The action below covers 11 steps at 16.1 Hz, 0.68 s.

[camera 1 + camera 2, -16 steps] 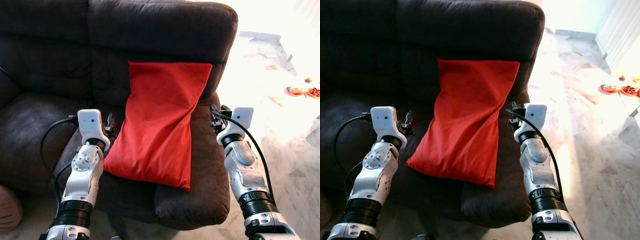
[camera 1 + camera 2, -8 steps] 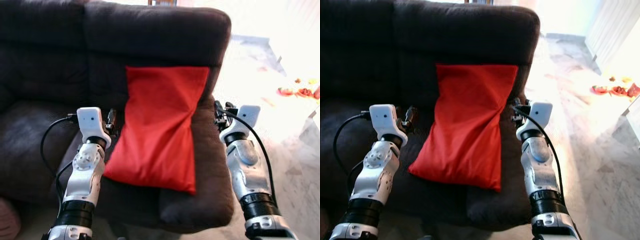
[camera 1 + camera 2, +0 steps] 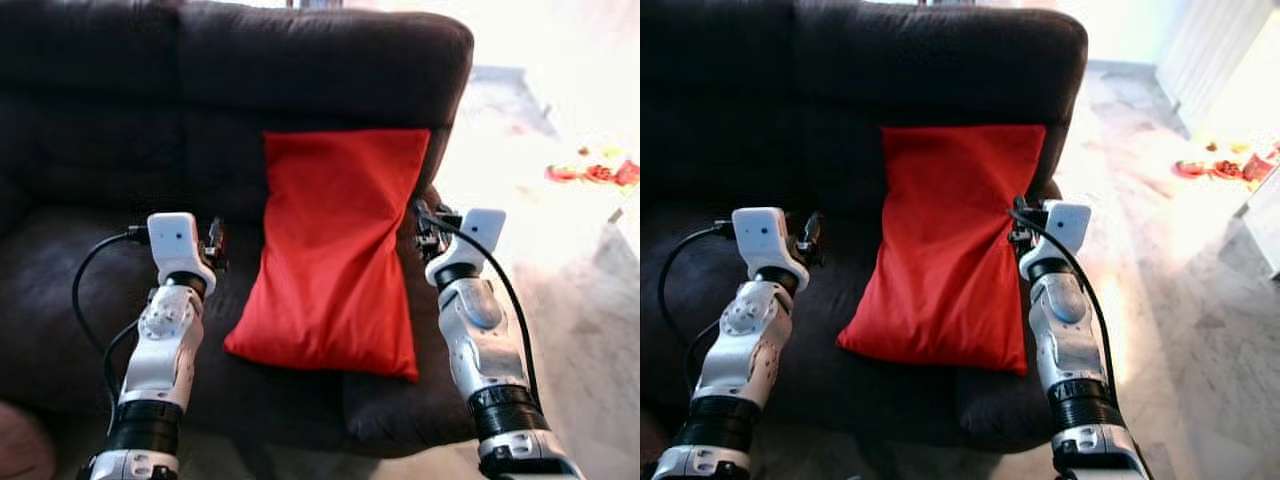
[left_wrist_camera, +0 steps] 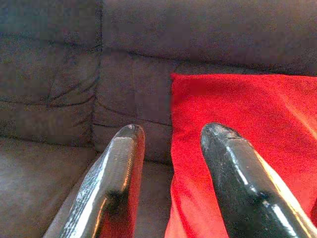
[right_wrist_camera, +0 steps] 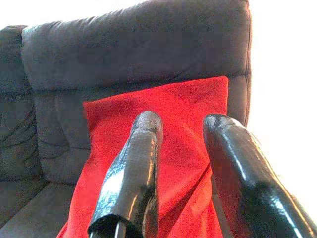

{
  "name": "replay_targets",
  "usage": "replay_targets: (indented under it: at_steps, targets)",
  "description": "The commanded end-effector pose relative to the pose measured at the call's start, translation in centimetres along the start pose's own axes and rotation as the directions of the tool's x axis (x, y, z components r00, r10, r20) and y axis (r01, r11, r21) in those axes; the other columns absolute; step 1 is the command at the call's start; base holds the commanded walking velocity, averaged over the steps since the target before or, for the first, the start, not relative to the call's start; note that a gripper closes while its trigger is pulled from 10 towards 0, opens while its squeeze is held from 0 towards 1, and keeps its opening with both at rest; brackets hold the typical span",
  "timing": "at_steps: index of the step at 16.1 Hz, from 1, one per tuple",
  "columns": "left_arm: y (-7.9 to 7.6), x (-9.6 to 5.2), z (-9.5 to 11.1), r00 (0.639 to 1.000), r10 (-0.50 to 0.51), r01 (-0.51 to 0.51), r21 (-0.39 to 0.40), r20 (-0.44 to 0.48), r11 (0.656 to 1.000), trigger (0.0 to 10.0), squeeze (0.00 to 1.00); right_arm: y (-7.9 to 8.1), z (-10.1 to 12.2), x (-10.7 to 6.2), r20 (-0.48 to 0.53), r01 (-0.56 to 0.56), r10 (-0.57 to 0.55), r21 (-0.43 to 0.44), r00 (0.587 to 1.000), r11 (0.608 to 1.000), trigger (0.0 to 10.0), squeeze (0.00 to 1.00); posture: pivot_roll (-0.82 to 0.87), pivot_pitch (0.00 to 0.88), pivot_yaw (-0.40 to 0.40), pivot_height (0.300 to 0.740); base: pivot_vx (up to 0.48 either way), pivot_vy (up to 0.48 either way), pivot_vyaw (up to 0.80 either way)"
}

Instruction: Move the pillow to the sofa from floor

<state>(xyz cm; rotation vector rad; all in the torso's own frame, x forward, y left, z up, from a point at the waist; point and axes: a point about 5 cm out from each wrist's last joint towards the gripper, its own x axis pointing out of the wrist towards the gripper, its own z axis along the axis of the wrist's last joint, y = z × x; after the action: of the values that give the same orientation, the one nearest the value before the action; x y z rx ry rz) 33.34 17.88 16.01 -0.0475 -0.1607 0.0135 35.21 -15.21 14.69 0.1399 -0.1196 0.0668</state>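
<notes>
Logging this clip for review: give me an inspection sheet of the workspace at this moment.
Surface: dark sofa, seat and backrest in view.
Job's things: red pillow lies on the seat, top edge leaning on the backrest; nothing grips it.
Clutter: small red items on the floor at far right, blurred.
Grippers: left gripper open, beside the pillow's left edge; right gripper open, beside its right edge.
Cables: black cable loops off the left wrist; another runs along the right forearm.
Surroundings: pale marble floor, strongly lit.

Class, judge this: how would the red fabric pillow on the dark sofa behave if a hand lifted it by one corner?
The red fabric pillow bends where seat meets backrest, so it would probably sag. It looks soft, thus likely light and unlikely to roll.
</notes>
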Motion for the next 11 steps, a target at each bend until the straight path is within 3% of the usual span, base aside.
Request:
replay_targets:
  at_steps: [1, 2, 5, 9, 11]
  targets:
    - [-0.10, 0.18, 0.58, 1.000, 0.001, -0.001, 0.010, 0.011, 1.000, 10.0, 0.00, -0.12, 0.68, 0.08, 0.027, 0.006, -0.006, -0.001, 1.000, 1.000, 10.0, 0.00, 0.08, 0.103, -0.045, 0.740, 0.000, 0.000, 0.00]
    - [-0.10, 0.20, 0.60, 1.000, 0.002, -0.002, 0.003, 0.010, 1.000, 10.0, 0.00, -0.05, 0.67, 0.08, 0.026, 0.003, -0.004, 0.004, 1.000, 1.000, 10.0, 0.00, 0.08, 0.105, -0.045, 0.740, 0.000, 0.000, 0.00]
    - [-0.07, 0.17, 0.66, 1.000, -0.001, 0.001, 0.006, 0.008, 1.000, 10.0, 0.00, -0.11, 0.46, 0.04, 0.007, 0.007, -0.007, 0.020, 1.000, 1.000, 10.0, 0.00, 0.09, 0.111, -0.044, 0.740, 0.000, 0.480, -0.65]
    - [-0.03, 0.20, 0.70, 1.000, -0.004, 0.004, 0.017, 0.004, 1.000, 10.0, 0.00, -0.19, 0.60, 0.16, 0.010, 0.018, -0.018, -0.001, 1.000, 1.000, 10.0, 0.00, 0.08, 0.117, -0.043, 0.740, 0.000, 0.480, 0.00]
    - [-0.08, 0.22, 0.79, 1.000, -0.010, 0.010, 0.035, 0.007, 0.999, 10.0, 0.00, -0.17, 0.61, 0.16, 0.012, 0.017, -0.017, 0.002, 1.000, 1.000, 10.0, 0.00, 0.09, 0.118, -0.042, 0.740, 0.000, 0.000, 0.00]
